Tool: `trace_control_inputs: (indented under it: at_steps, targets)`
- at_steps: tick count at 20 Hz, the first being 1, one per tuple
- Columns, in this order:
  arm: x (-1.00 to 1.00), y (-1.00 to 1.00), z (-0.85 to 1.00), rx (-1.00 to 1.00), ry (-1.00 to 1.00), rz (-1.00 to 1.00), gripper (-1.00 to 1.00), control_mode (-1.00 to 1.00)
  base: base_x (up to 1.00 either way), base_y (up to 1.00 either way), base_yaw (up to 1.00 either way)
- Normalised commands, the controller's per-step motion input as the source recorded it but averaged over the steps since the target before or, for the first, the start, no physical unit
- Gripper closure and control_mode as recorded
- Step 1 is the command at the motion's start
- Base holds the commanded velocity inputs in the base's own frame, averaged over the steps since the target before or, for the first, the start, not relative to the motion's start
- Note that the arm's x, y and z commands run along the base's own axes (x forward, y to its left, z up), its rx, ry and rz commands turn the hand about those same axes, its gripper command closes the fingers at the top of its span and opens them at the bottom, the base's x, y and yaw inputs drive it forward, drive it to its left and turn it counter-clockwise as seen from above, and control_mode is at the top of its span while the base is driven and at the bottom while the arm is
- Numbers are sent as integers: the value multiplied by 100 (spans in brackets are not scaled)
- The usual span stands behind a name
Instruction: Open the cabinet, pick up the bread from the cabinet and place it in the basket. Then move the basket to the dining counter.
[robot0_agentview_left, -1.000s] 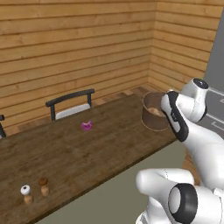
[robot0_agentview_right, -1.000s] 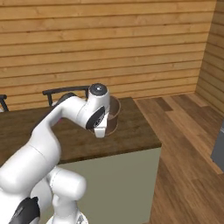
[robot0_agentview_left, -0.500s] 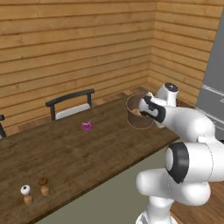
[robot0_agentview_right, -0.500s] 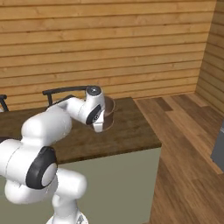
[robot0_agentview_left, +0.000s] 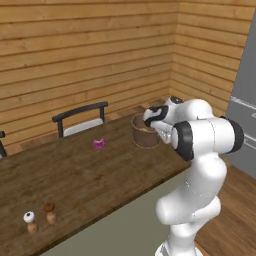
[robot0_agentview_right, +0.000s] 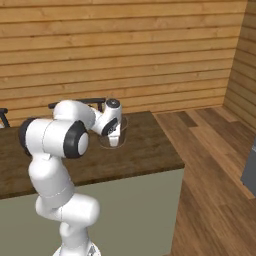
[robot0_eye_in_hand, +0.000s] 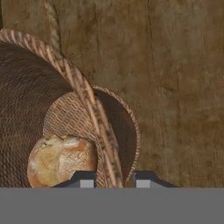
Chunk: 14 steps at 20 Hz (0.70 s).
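From the left base view, the round brown woven basket (robot0_agentview_left: 145, 133) stands on the long dark-brown wood-plank dining counter (robot0_agentview_left: 85, 180), near its far right corner. The white arm's two-finger gripper (robot0_agentview_left: 161, 131) is at the basket's right side. A small magenta object (robot0_agentview_left: 99, 144) lies on the planks left of the basket; a white-capped shaker (robot0_agentview_left: 31, 222) and a brown-capped shaker (robot0_agentview_left: 50, 213) stand well apart from it, near the counter's front left edge. A black chair (robot0_agentview_left: 81, 119) sits behind the counter.

From the right base view, the gripper (robot0_agentview_right: 114, 140) points down over the basket (robot0_agentview_right: 118, 134) on the counter (robot0_agentview_right: 145, 155).

In the hand view, the gripper (robot0_eye_in_hand: 113, 180) straddles the basket's thick braided rim (robot0_eye_in_hand: 97, 122), its fingertips (robot0_eye_in_hand: 146, 178) on either side; whether they pinch it I cannot tell. The rounded tan-brown bread (robot0_eye_in_hand: 61, 160) lies inside the basket (robot0_eye_in_hand: 26, 87) on its woven floor.
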Motion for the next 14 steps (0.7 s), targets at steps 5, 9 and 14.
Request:
trace_control_inputs:
  at_steps: [5,9,14]
  targets:
    - [36,5,-62,1,2,4,100,-100,0,0,0]
    - [0,4,-61,0,0,0,100,-100,0,0,0]
    - [-26,0,-23,0,-3,0,-100,-100,0,0,0]
